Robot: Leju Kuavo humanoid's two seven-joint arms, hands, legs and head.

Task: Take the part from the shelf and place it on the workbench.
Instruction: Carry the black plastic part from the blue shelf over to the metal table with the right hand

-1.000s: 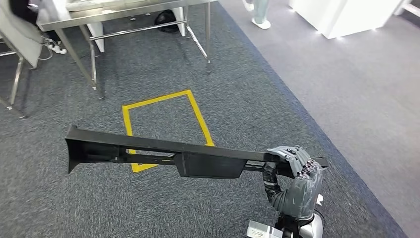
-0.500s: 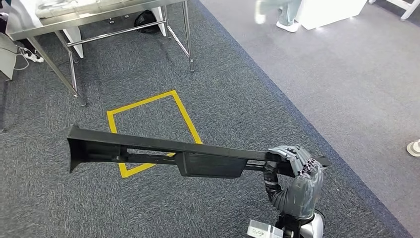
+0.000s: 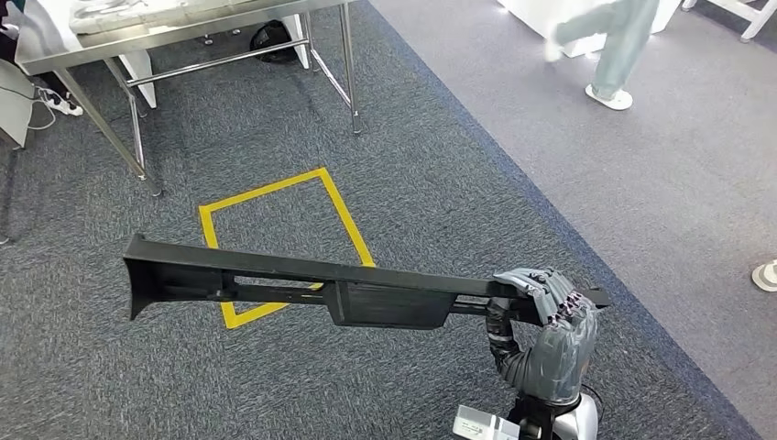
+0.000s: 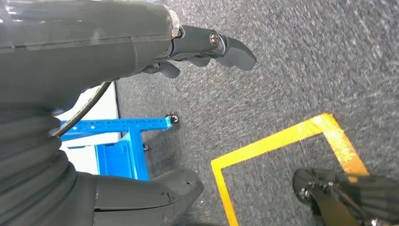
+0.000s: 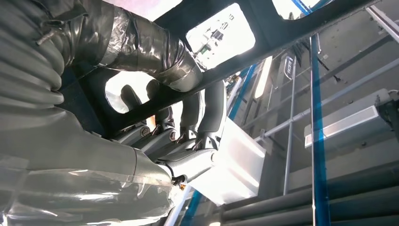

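Note:
The part (image 3: 302,289) is a long black plastic piece with a flared end at the left and a boxy middle. It is held level above the carpet, across the head view. My right hand (image 3: 545,321) grips its right end, with a short stub poking out past the fingers. In the right wrist view the right hand's fingers (image 5: 179,136) wrap a bar of the part (image 5: 263,42). The steel workbench (image 3: 183,32) stands at the far left. My left hand (image 4: 117,42) hangs over the carpet with thumb and fingers apart, holding nothing.
A yellow tape rectangle (image 3: 275,188) marks the carpet between me and the workbench legs. A person (image 3: 614,46) walks at the far right, and a shoe (image 3: 765,275) shows at the right edge. A blue shelf frame (image 4: 127,141) stands behind me, its blue uprights (image 5: 315,117) close by.
The whole picture shifted as the camera turned, so workbench and tape rectangle now sit further left. The person has walked rightwards. The part stays in my right hand's grip as before.

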